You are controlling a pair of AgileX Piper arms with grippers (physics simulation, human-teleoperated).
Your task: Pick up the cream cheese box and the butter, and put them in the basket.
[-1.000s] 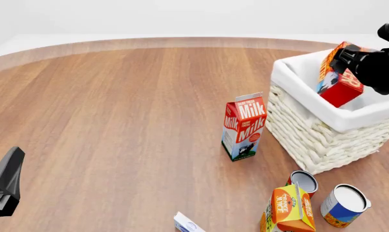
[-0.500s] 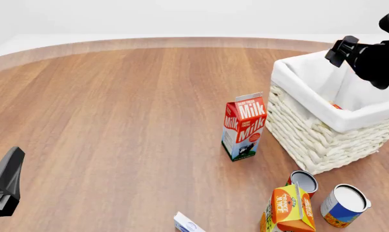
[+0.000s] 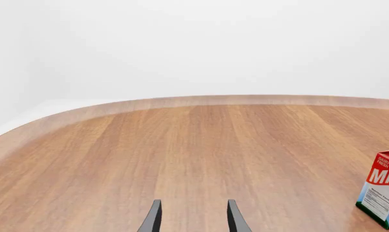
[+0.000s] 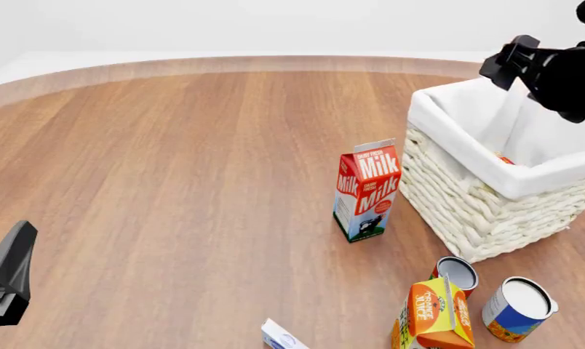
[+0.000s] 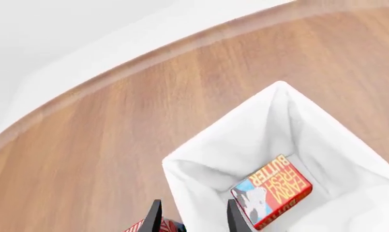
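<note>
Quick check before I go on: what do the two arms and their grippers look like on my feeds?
Both are matte black. The left gripper shows two thin, dark tapering fingers; the right gripper looks the same. In the front view the right arm is blocky and black. No cables or markings visible.

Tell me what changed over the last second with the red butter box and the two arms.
The right gripper let go of the red butter box, which dropped into the cream-white wicker basket and now lies on its lining. The gripper, open, then rose and drew back from the basket. The left gripper, the red-and-white milk carton and the small white-and-blue cream cheese box stayed put.
</note>
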